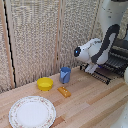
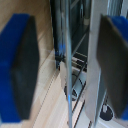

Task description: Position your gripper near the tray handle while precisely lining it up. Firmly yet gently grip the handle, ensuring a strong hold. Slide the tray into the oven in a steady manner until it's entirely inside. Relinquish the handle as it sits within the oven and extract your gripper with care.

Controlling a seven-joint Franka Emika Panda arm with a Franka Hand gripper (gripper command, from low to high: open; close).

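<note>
The oven [image 1: 119,54] stands at the exterior view's right edge, dark with a wide front opening. The tray [image 1: 111,70], a black wire rack, sticks out of it over the wooden table. Its front bar, the tray handle [image 1: 101,78], runs along the near edge. My gripper [image 1: 91,69] hangs at the rack's front corner on the exterior view's left. In the wrist view my gripper [image 2: 65,67] is open, its blue-tipped fingers [image 2: 19,67] wide apart. A thin metal bar of the tray [image 2: 66,92] runs between them, touching neither pad. The picture is blurred.
On the table toward the exterior view's left are a blue cup [image 1: 65,75], a yellow bowl [image 1: 45,83], a small orange object [image 1: 63,91] and a round patterned plate [image 1: 32,112]. A woven screen [image 1: 40,35] stands behind.
</note>
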